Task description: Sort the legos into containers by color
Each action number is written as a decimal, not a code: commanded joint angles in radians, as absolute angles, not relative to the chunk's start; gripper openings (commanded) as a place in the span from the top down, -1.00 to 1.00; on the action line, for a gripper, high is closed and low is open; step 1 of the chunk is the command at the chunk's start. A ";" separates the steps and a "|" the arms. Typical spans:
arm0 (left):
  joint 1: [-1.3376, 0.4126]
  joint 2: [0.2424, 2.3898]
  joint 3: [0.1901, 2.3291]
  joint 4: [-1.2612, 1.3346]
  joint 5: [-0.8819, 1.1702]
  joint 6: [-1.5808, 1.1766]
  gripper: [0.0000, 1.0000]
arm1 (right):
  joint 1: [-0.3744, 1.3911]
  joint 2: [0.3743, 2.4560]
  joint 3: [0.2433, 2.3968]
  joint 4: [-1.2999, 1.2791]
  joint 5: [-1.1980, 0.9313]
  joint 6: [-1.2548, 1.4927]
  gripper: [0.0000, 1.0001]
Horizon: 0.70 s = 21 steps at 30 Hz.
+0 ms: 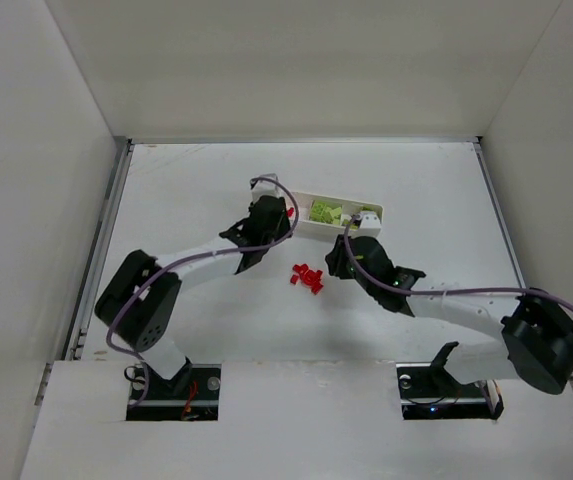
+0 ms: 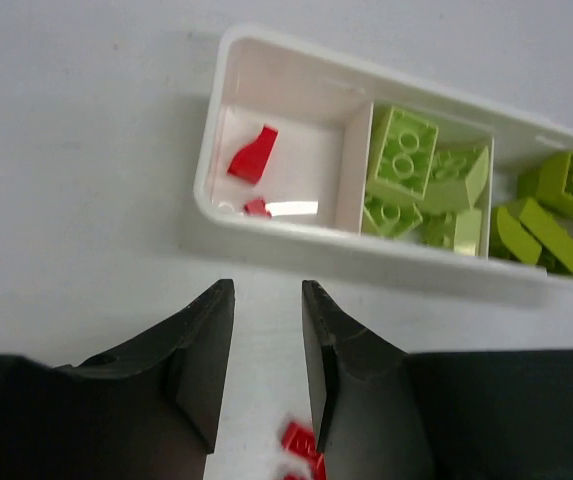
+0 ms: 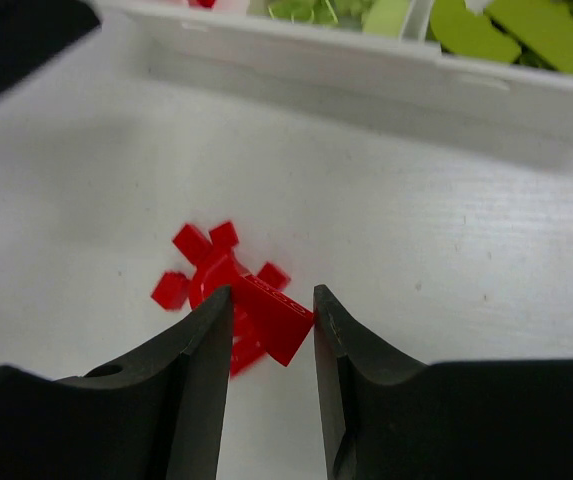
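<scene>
The white tray holds two red legos in its left compartment, with yellow-green legos in the middle and right compartments. My left gripper hangs open just in front of the tray's left end with nothing between its fingers. A loose pile of red legos lies on the table in front of the tray. My right gripper is shut on a red lego above that pile. In the top view, the left gripper hides part of the red compartment.
White walls enclose the table on the left, back and right. The right arm reaches in from the lower right, with its gripper just in front of the tray's right half. A few red legos show below the left fingers.
</scene>
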<state>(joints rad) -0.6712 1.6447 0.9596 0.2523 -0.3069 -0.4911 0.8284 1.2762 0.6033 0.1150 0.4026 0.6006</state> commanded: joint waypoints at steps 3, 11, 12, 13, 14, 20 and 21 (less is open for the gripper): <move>-0.742 1.442 0.727 0.275 -0.325 -0.540 0.40 | 0.766 1.429 0.805 0.238 0.322 0.499 0.35; -0.864 1.299 0.511 0.222 -0.313 -0.659 0.36 | 0.743 1.725 1.118 0.249 0.345 0.411 0.34; -0.878 1.296 0.505 0.224 -0.310 -0.667 0.35 | 0.740 1.756 1.150 0.250 0.347 0.408 0.34; -0.895 1.296 0.500 0.230 -0.310 -0.667 0.34 | 0.737 1.791 1.191 0.245 0.347 0.407 0.33; -0.907 1.298 0.499 0.235 -0.310 -0.669 0.33 | 0.734 1.816 1.218 0.244 0.345 0.407 0.31; -0.972 1.338 0.517 0.259 -0.317 -0.637 0.20 | 0.731 1.904 1.321 0.206 0.348 0.420 -0.11; -0.973 1.347 0.517 0.267 -0.318 -0.637 0.20 | 0.732 1.896 1.319 0.204 0.350 0.423 -0.15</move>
